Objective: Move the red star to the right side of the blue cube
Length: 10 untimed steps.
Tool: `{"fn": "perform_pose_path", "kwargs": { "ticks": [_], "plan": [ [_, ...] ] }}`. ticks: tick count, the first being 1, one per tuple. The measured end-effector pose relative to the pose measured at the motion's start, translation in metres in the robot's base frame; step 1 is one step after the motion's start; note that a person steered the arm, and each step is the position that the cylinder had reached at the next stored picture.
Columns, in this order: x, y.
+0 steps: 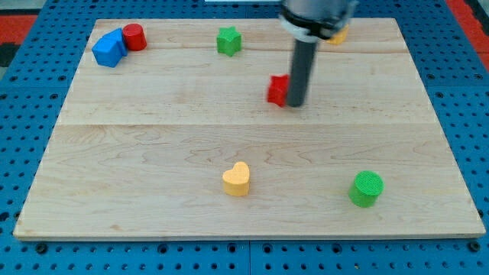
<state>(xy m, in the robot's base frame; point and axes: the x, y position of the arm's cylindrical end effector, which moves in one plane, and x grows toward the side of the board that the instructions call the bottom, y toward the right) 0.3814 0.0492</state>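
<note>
The red star [277, 89] lies at the upper middle of the wooden board, partly hidden by my rod. My tip [296, 105] touches the star's right side. The blue cube [109, 49] sits at the board's upper left corner, far to the left of the star. A red cylinder [134, 37] stands against the blue cube's upper right side.
A green star [228, 40] lies near the top edge, left of my rod. A yellow block [337, 35] shows partly behind the arm at the top. A yellow heart [237, 179] and a green cylinder [367, 189] sit in the lower half. The wooden board [153, 153] rests on a blue pegboard.
</note>
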Motion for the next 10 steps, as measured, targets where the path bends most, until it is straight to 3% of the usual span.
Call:
{"fn": "perform_pose_path", "kwargs": {
  "ticks": [1,3,5,7,10],
  "plan": [
    [-0.026,-0.033],
    [-0.037,-0.104],
    [-0.028,-0.064],
    [-0.070,-0.027],
    [-0.082,-0.200]
  ]
}}
